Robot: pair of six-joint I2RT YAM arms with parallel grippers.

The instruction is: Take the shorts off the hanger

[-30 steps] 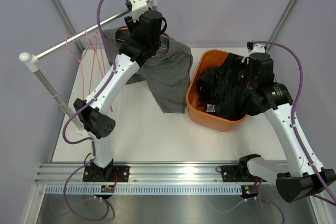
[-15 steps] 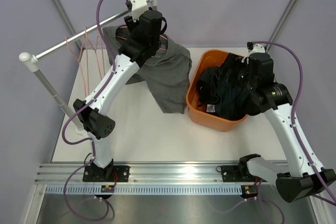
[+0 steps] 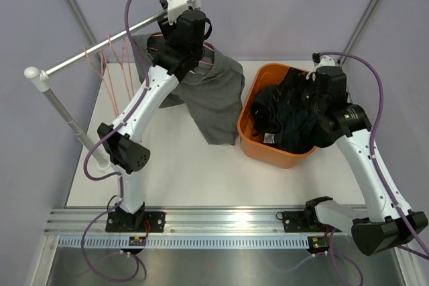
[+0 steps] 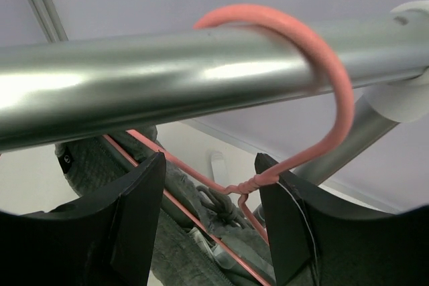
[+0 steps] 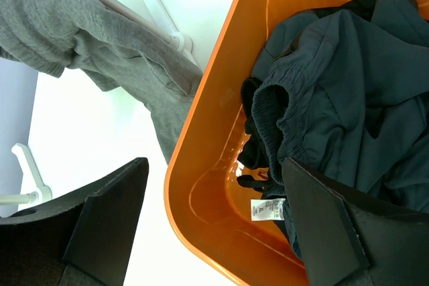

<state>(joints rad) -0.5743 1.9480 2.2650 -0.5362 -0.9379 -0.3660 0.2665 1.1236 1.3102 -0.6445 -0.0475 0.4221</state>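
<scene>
The mid-grey shorts [image 3: 218,95] hang on a pink wire hanger [image 4: 338,92] hooked over the metal rail [image 3: 100,48]. My left gripper [image 3: 182,35] is up at the rail. In the left wrist view it [image 4: 211,226] is open, one finger on each side of the hanger's twisted neck [image 4: 251,182], with the grey shorts [image 4: 167,246] below. The black shorts [image 5: 253,149] and dark navy shorts [image 5: 348,92] lie in the orange basket [image 3: 247,140]. My right gripper [image 3: 310,95] hovers open and empty over the basket [image 5: 194,165].
Several empty pink hangers [image 3: 114,65] hang on the rail to the left of the left arm. The rail's white stand post [image 3: 64,115] rises at the left, with its feet on the table [image 5: 161,11]. The basket stands right of the hanging grey shorts.
My left gripper has stayed at the rail at the hanger's neck, and the grey shorts shifted slightly. My right gripper has stayed in place over the basket.
</scene>
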